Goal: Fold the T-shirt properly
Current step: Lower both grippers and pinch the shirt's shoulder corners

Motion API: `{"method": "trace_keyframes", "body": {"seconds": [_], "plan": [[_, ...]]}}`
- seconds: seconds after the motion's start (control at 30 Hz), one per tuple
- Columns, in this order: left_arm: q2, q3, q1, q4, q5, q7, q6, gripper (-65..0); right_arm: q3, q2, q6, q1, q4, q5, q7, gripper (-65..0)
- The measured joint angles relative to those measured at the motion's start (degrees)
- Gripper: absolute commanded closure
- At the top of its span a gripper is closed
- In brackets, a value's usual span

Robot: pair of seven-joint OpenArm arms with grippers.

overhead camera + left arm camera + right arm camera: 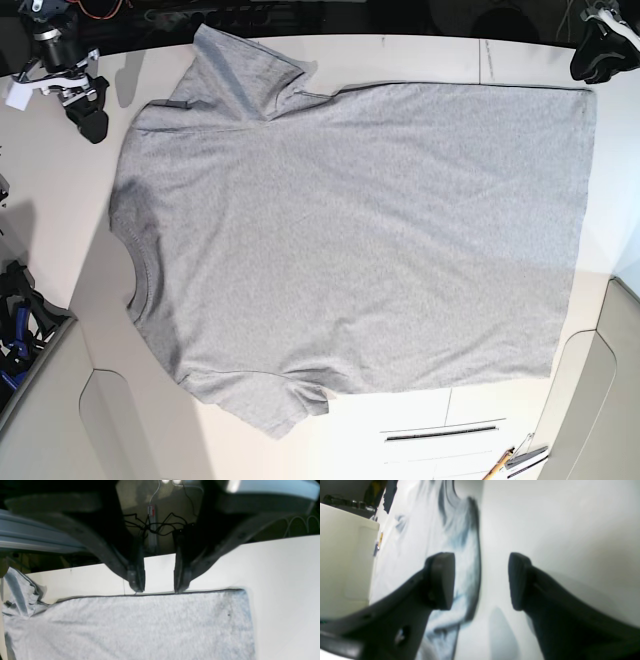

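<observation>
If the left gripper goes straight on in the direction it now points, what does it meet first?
Probably the dark-stitched edge of the light heather-grey cotton T-shirt: the open left gripper points down with its tips right at that edge on the white table. Depth is unclear, so it may already touch.

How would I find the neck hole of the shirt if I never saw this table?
Look at the white table and the big grey T-shirt spread flat across it. Follow the shirt to its left end in the base view, between the two short sleeves. The neck hole is the curved ribbed band there, the only rounded edge.
</observation>
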Motion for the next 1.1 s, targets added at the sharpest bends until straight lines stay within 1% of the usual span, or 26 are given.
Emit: {"method": "trace_keyframes", "body": {"seconds": [0.07,0.2,0.4,0.43,0.47,0.6,0.63,0.67,0.73,0.77,0.83,0.87,0.9,1.0,1.1], "plan": [[0.02,-0.02,-0.74,0.0,-1.55,0.83,0.02,-22.8,-2.84,-0.63,-1.92,1.03,-0.31,-2.82,0.37,-33.5],[-0.11,0.0,-3.02,0.0,-1.81,3.72,0.0,-22.8,-7.06,-1.44,-5.81,4.72,-0.55,-6.97,0.66,-33.5],[-0.13,0.0,-2.99,0.0,-1.75,3.76,0.0,-22.8,-10.49,-3.23,-4.72,4.48,-0.52,-6.38,1.36,-33.2],[-0.13,0.0,-2.99,0.0,-1.77,3.74,0.0,-22.8,-10.75,-3.3,-4.72,4.48,-0.48,-6.4,1.38,-31.0],[-0.11,0.0,-2.97,0.0,-1.75,3.76,0.0,-22.8,-10.88,-3.58,-4.76,4.48,-0.48,-6.71,1.36,-27.4],[-0.09,0.0,-3.34,0.0,-1.7,3.87,0.0,-22.8,-10.95,-3.61,-4.9,4.48,-0.37,-8.44,1.09,-7.4],[-0.09,0.0,-3.85,0.0,-1.64,4.0,0.02,-22.8,-10.93,-3.61,-4.66,4.48,-0.37,-9.29,1.11,-3.0],[-0.07,-0.02,-4.46,0.0,-1.73,4.09,0.02,-22.9,-10.93,-3.61,-4.22,4.48,-0.37,-9.42,1.07,0.0],[0.07,-0.02,-6.03,-0.09,-1.57,4.13,0.0,-23.3,-10.93,-3.61,-2.27,4.48,-0.39,-10.58,0.9,0.0],[0.11,-0.02,-6.91,-0.24,-1.42,4.11,0.02,-26.1,-10.95,-3.61,-1.79,4.48,-0.39,-11.41,0.87,0.0],[0.46,-0.04,-9.03,-1.05,0.46,4.13,0.02,-33.7,-10.93,-3.61,-1.66,4.48,-0.39,-12.66,0.61,0.0],[0.83,-0.04,-10.19,-1.7,1.38,4.15,1.55,-36.4,-10.95,-3.61,-1.66,4.48,-0.39,-13.31,0.46,0.0],[1.11,-0.02,-11.43,-2.56,2.45,4.09,3.56,-37.2,-10.95,-3.61,-1.66,4.48,-0.39,-13.38,0.46,0.0],[1.16,-0.07,-14.93,-6.88,5.46,4.22,6.73,-37.2,-10.93,-3.61,-1.66,4.48,-0.39,-13.35,0.44,0.0],[1.14,-0.07,-18.56,-12.87,5.99,4.22,7.26,-37.2,-10.95,-3.61,-1.68,4.48,-0.39,-13.35,0.44,0.0]]}}
